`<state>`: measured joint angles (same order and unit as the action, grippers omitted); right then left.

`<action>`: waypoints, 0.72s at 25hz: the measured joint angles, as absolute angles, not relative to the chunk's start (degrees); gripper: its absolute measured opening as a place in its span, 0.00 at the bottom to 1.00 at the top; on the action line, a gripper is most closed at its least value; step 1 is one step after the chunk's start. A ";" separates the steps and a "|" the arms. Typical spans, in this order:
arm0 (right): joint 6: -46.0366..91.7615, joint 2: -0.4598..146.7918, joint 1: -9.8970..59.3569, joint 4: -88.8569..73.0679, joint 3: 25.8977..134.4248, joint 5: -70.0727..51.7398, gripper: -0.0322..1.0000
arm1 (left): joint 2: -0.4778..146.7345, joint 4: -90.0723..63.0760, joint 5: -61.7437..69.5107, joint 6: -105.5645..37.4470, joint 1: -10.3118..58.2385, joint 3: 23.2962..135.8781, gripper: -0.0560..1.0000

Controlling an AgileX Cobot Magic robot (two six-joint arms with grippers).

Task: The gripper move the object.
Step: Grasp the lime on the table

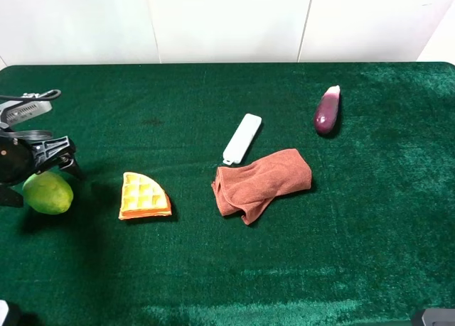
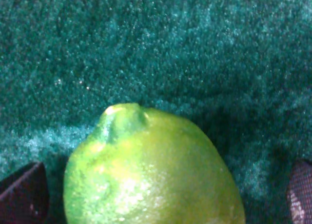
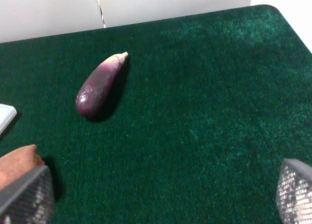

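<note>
The glossy yellow-green fruit (image 1: 47, 192) lies on the green cloth at the far left. My left gripper (image 1: 41, 184) straddles it, one finger on each side. In the left wrist view the fruit (image 2: 151, 170) fills the lower middle, and a strip of cloth shows between it and each dark fingertip (image 2: 24, 194), so the jaws are open around it. My right gripper (image 3: 161, 199) is open and empty over the cloth at the right; only a bit of that arm (image 1: 434, 317) shows at the bottom right corner.
An orange waffle wedge (image 1: 144, 196) lies right of the fruit. A rust-brown towel (image 1: 261, 182) and a white remote-like bar (image 1: 242, 138) lie mid-table. A purple eggplant (image 1: 327, 111) lies at the back right and shows in the right wrist view (image 3: 100, 86). A white wall stands behind.
</note>
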<state>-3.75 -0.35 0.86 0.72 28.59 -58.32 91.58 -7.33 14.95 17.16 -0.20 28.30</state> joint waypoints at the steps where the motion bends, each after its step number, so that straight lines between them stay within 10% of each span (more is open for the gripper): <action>1: -3.75 -0.35 0.86 0.72 28.59 -58.32 0.70 | 91.58 -7.51 14.94 17.16 -0.20 28.30 0.99; 5: -3.75 -0.35 0.86 0.72 28.59 -58.32 0.70 | 91.58 -7.68 14.94 17.16 -0.20 28.30 0.97; 10: -3.75 -0.35 0.86 0.72 28.59 -58.32 0.70 | 91.58 -7.68 15.66 17.12 -0.20 28.30 0.70; 18: -3.75 -0.35 0.86 0.72 28.59 -58.32 0.70 | 91.58 -7.68 15.76 17.12 -0.20 28.35 0.70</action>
